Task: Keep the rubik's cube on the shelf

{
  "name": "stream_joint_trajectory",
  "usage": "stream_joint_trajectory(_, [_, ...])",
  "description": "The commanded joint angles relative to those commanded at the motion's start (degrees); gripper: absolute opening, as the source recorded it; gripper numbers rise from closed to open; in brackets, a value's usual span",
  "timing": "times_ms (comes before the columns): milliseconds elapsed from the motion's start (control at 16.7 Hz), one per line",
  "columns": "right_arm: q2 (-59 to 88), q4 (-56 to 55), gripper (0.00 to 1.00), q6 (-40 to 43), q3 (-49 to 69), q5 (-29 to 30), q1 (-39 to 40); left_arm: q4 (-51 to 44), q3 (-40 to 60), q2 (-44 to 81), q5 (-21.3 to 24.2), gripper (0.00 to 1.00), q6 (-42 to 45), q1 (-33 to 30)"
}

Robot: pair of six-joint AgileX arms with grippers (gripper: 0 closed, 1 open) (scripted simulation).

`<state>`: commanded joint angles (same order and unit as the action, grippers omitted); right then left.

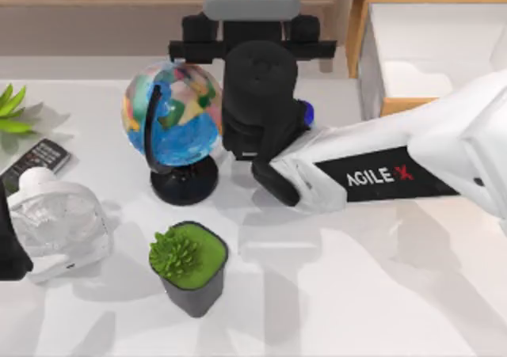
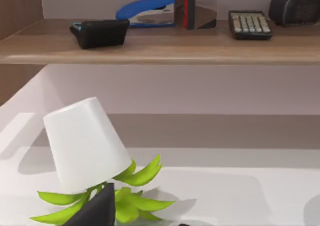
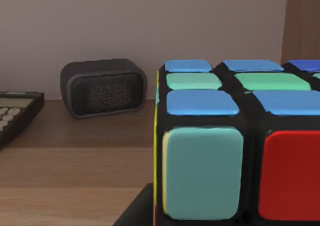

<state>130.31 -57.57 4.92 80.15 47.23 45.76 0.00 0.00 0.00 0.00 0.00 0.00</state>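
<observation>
The rubik's cube (image 3: 235,146) is right up against the right wrist camera, lower right of that frame, blue, teal, green and red tiles on black gridlines, held in the right gripper over the wooden shelf (image 3: 75,161). A dark edge pokes in under its lower left corner. Behind the cube, middle left of that frame, there's a small dark speaker (image 3: 103,87) against the back wall, and a calculator (image 3: 15,110) at the far left edge.

From the top view, the right gripper (image 1: 252,9) is at top centre, reaching to the shelf, with the cube's tiles just peeking out at the very top edge. The white AgileX arm comes in from the right side. A globe (image 1: 173,115) stands left of centre on the table (image 1: 356,294), a potted green plant (image 1: 188,263) below it, a clear fan-looking thing (image 1: 55,222) at lower left, a remote (image 1: 36,163) above that. A light wood drawer (image 1: 420,48) sits upper right.

The left arm is parked at the far left edge. Its wrist view shows a tipped white pot with green leaves (image 2: 90,151) at lower left, and at the top of the frame a blue stapler (image 2: 145,10) on the shelf. Can't tell its jaws.
</observation>
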Motion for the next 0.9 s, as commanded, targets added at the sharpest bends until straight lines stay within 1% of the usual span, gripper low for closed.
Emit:
stream_joint_trajectory(300, [-0.40,1.47,0.00,-0.33,2.10,0.21,-0.71,0.00,0.00,0.00,0.00,1.00,0.00,0.00])
stream_joint_trajectory(600, [1.52,7.80,0.00,-1.27,12.35,-0.58,-2.11,0.00,0.00,0.00,0.00,1.00,0.00,0.00])
stream_joint_trajectory(900, [8.43,12.75,0.00,-1.53,23.20,-4.46,-5.17,0.00,0.00,0.00,0.00,1.00,0.00,0.00])
